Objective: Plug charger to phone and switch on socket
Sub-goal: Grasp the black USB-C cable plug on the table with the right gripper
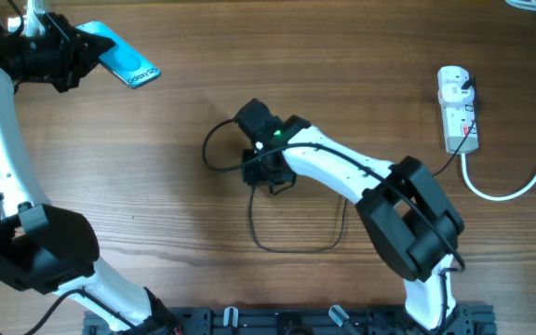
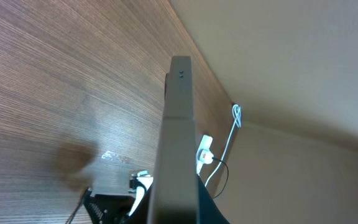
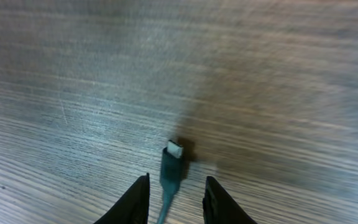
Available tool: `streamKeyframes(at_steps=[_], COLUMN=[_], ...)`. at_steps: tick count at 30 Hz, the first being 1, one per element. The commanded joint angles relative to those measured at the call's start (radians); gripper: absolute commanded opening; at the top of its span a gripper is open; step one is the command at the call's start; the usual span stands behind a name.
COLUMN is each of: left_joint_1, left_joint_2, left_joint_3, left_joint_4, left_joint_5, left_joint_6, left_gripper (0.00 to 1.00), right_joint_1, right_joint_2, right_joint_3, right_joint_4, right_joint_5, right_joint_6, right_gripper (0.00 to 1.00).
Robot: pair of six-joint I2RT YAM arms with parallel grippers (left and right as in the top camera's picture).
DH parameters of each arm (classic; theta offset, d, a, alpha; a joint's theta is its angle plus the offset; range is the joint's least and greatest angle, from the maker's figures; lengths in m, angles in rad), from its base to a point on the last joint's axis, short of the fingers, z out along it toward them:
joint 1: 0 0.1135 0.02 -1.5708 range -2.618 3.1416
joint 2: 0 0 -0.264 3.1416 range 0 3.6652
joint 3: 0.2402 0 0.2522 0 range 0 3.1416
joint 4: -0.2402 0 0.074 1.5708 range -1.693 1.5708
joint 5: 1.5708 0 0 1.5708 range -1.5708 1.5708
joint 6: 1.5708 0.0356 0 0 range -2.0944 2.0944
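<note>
The phone [image 1: 128, 58], turquoise screen with a white strip, is held off the table at the top left by my left gripper [image 1: 84, 48], which is shut on it. In the left wrist view the phone [image 2: 176, 137] shows edge-on between the fingers. The charger's thin black cable [image 1: 291, 247] loops across the table's middle towards the socket [image 1: 457, 108] at the far right. My right gripper [image 1: 266, 169] is low over the cable end. In the right wrist view its fingers [image 3: 176, 182] are open on either side of the connector tip [image 3: 173, 159], not pinching it.
A thick white cord [image 1: 519, 186] curves from the socket along the right edge. The socket [image 2: 205, 151] and white cord also show far off in the left wrist view. My right arm [image 1: 408, 214] spans the table's middle right.
</note>
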Motion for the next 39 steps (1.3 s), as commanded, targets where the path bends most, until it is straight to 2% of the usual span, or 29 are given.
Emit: streamKeyframes(at_steps=[1,10,12,14,16,18,27,30,33,39], left_joint_1=[-0.008,-0.008,-0.008,-0.008,-0.008,-0.008,-0.008,-0.008,-0.008,-0.008], left_joint_2=[-0.015,-0.015,-0.015,-0.015,-0.015,-0.015,-0.015,-0.015,-0.015,-0.015], left_joint_3=[0.003,0.003,0.003,0.003,0.003,0.003,0.003,0.003,0.003,0.003], left_joint_4=[0.003,-0.005,-0.005,-0.008,-0.008,-0.011,-0.011,-0.011,-0.012,-0.016], left_joint_5=[0.037,0.034,0.034,0.034,0.035,0.034,0.034,0.034,0.035,0.034], left_joint_6=[0.023,0.023,0.023,0.023,0.023,0.023,0.023,0.023,0.023,0.023], left_gripper=[0.04,0.04,0.04,0.04,0.04,0.04,0.04,0.04,0.04,0.04], right_joint_1=[0.029,0.033,0.035,0.035,0.035,0.027,0.025,0.023,0.017,-0.003], right_joint_2=[0.031,0.064,0.082,0.085,0.085,0.079,0.019,0.019,0.035,0.179], right_joint_3=[0.022,-0.011,-0.018,-0.024,-0.024,-0.011,0.048,0.085,0.076,0.058], right_joint_4=[0.014,0.025,0.023,0.011,-0.008,-0.009,-0.145,-0.156,-0.126,-0.099], right_joint_5=[0.035,0.082,0.070,0.051,0.051,0.065,0.436,0.526,0.425,0.196], right_joint_6=[0.022,0.065,0.073,0.074,0.084,0.086,0.071,0.018,0.021,0.046], right_gripper=[0.29,0.25,0.18,0.18,0.05,0.04,0.04,0.05,0.04,0.05])
